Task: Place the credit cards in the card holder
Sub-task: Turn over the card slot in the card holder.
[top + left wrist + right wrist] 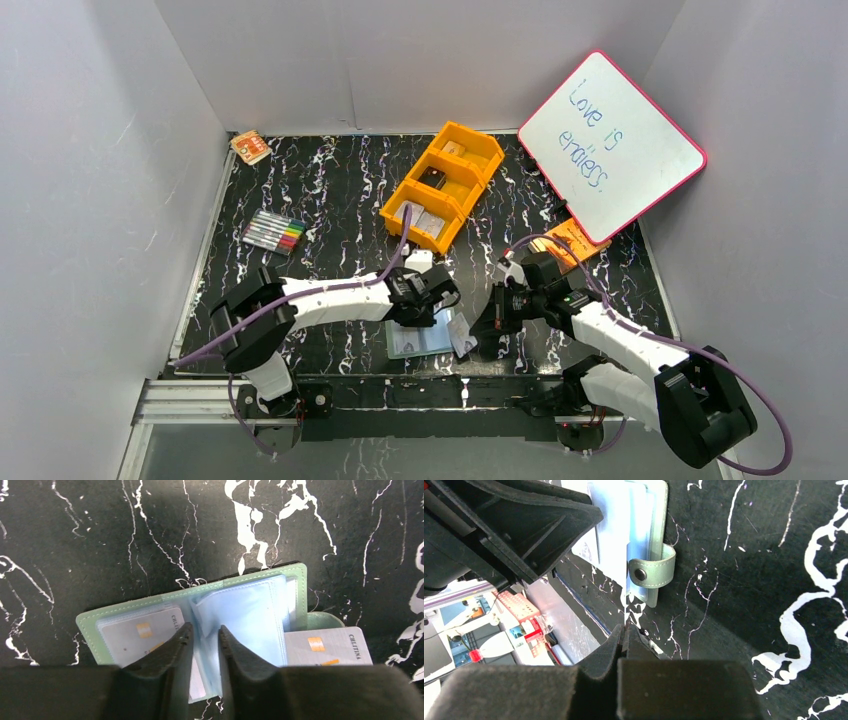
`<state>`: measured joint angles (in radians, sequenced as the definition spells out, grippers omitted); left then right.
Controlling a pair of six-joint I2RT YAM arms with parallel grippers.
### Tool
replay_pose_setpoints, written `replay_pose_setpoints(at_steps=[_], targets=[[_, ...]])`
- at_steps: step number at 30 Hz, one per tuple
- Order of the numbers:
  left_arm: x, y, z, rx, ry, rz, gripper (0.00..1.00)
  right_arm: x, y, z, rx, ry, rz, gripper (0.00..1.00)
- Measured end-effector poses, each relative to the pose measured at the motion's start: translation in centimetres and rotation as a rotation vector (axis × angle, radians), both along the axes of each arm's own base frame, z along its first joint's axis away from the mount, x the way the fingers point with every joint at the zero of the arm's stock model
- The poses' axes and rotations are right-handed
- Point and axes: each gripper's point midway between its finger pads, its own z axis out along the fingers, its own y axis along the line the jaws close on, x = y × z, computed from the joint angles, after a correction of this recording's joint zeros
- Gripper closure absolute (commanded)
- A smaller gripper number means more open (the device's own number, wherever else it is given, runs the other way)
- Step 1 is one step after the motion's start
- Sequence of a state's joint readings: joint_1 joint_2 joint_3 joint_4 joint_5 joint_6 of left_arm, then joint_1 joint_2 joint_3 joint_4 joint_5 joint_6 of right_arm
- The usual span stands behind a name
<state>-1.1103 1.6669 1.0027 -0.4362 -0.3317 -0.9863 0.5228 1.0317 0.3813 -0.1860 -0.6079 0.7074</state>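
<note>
From above, the open card holder (418,343) lies on the black marbled table (330,200) near its front edge, between the two arms. The left end effector (436,308) hangs over its far side. The right end effector (478,325) is just beside its right edge, with a silver credit card (462,337) tilted at its tip. More cards sit in the orange tray (400,205) farther back.

In the left wrist view, the fingers stand a narrow gap apart over the pale blue pockets (250,612). Another card (140,635) sits in the left pocket.

In the right wrist view, the fingers are pinched together on the silver credit card's edge. The holder's snap tab (651,570) curls just ahead.
</note>
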Motion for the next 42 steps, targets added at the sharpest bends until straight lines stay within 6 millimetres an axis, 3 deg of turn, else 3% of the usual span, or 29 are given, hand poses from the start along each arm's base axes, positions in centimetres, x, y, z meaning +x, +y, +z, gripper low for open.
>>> replay_pose_setpoints(at_steps=[7,12,22,26,33,42], targets=[[0.1,-0.1,2.2,-0.039,-0.023,-0.007,0.55,0.1,0.7,0.6,0.035,-0.011,0.013,1.00],[0.1,-0.2,2.8,-0.053,-0.028,-0.005,0.47,-0.1,1.3,0.4,0.044,-0.004,0.037,1.00],[-0.2,-0.3,4.8,-0.145,-0.047,0.023,0.36,-1.4,2.9,0.5,0.050,0.000,0.106,1.00],[-0.4,0.0,4.6,-0.156,-0.038,0.036,0.34,-1.5,3.7,0.7,0.061,-0.017,0.129,1.00],[0.8,0.5,4.3,-0.174,-0.043,0.087,0.33,-1.7,4.6,1.1,0.068,-0.038,0.154,1.00],[1.4,0.6,3.6,-0.204,-0.024,0.107,0.60,-1.8,4.6,1.1,0.064,-0.040,0.158,1.00]])
